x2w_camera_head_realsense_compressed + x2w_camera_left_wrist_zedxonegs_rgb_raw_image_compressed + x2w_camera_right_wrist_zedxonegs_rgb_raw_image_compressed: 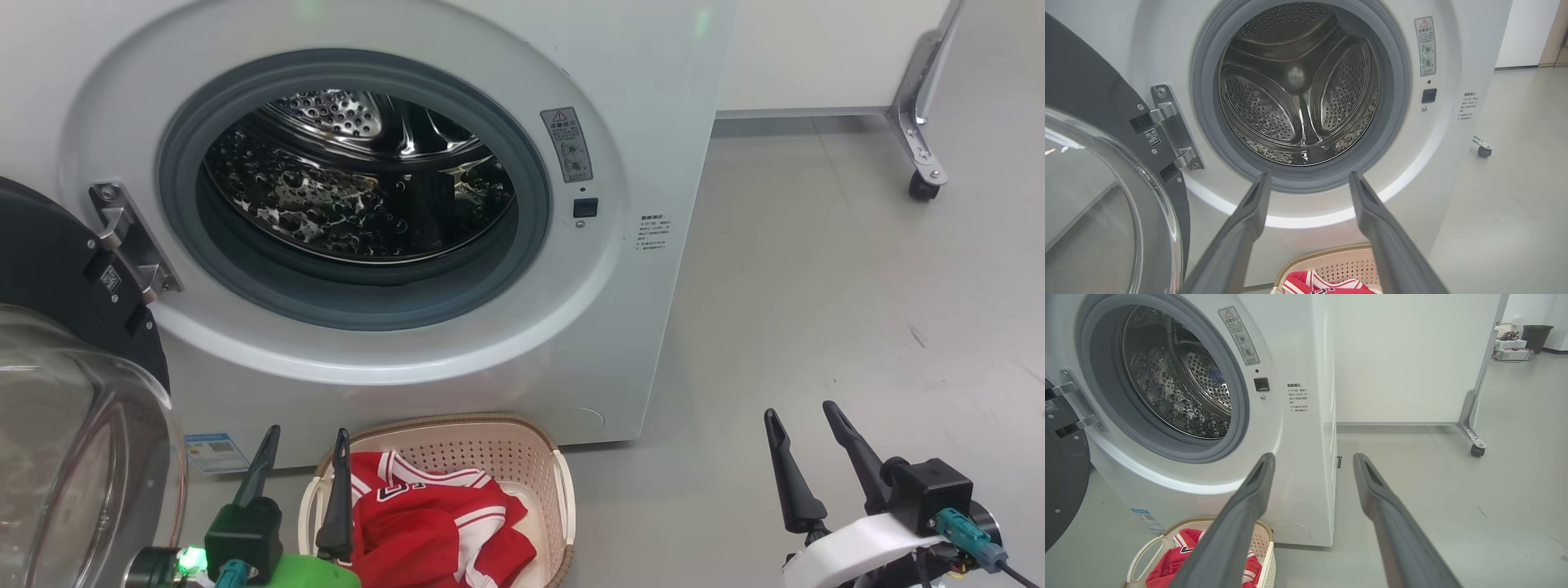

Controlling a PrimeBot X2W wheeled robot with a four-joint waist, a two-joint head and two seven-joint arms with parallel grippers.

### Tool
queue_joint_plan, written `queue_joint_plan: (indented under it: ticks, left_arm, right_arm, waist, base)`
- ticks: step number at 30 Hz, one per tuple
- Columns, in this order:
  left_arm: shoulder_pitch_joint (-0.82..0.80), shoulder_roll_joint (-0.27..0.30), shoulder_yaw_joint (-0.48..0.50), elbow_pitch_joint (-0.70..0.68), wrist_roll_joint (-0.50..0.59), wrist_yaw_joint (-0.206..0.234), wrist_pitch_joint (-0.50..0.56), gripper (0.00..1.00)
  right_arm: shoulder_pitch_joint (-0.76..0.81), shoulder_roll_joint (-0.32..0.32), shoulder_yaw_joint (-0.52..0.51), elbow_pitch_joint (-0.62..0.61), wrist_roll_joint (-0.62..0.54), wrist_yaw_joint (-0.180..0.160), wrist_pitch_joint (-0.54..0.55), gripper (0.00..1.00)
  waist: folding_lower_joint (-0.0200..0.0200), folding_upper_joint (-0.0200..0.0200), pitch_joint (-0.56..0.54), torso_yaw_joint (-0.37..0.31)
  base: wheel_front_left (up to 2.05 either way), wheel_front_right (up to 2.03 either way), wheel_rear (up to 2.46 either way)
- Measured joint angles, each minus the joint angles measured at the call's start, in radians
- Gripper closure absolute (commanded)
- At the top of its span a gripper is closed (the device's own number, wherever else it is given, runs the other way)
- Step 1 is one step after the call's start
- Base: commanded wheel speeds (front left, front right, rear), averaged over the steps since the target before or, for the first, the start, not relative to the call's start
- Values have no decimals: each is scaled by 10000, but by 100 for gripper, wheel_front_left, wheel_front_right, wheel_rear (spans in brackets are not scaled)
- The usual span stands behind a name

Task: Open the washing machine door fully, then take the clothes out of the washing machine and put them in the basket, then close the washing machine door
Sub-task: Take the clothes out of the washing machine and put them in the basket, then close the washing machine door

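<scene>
Bulging clear glass bowl (pixel 73 441) sits nearest, lower left of head view. It belongs to the large round glossy black washing machine door (pixel 41 253), which stands wide open to the left on a metal hinge (pixel 131 241).

Just right of it is the left gripper (pixel 309 431): two long dark fingers spread wide, nothing between them, tips over the basket's left end. In the left wrist view the fingers point at the lower edge of the porthole.

Big white front-loading washing machine (pixel 645 327) has a round grey gasket (pixel 535 245) and a perforated steel drum (pixel 359 188) with its walls and paddles in plain sight. A small blue label sticker (pixel 214 452) is low on the front, left of the basket.

Small cream perforated plastic basket (pixel 457 422) with a brown woven-look rim sits on the floor just in front of the machine, below the porthole. The clothes (pixel 433 523), red jersey fabric with white stripes and dark lettering, lie bunched inside it.

Over at the right gripper (pixel 799 408), the fingers are also spread wide and empty, hovering over bare grey floor (pixel 816 286), well apart from the machine and basket. A metal caster leg (pixel 922 163) shows at top right.
</scene>
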Motion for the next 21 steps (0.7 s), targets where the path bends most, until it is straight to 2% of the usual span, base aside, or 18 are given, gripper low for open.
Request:
queue_joint_plan:
  ticks: [9,11,21]
  left_arm:
    - [149,0,100,-382,167,2,151,0]
    - [157,-2,109,-454,203,2,188,0]
    - [205,-2,201,-700,213,2,351,0]
  right_arm:
    - [72,-40,-2,-173,0,-4,100,0]
    - [72,-46,0,-211,0,-86,127,0]
    - [72,-63,-6,-326,0,-90,130,0]
  waist:
    - [0,0,58,22]
    - [0,0,65,28]
    - [0,0,116,59]
  base:
    - [-23,15,9]
    - [-58,28,30]
    - [-80,54,26]
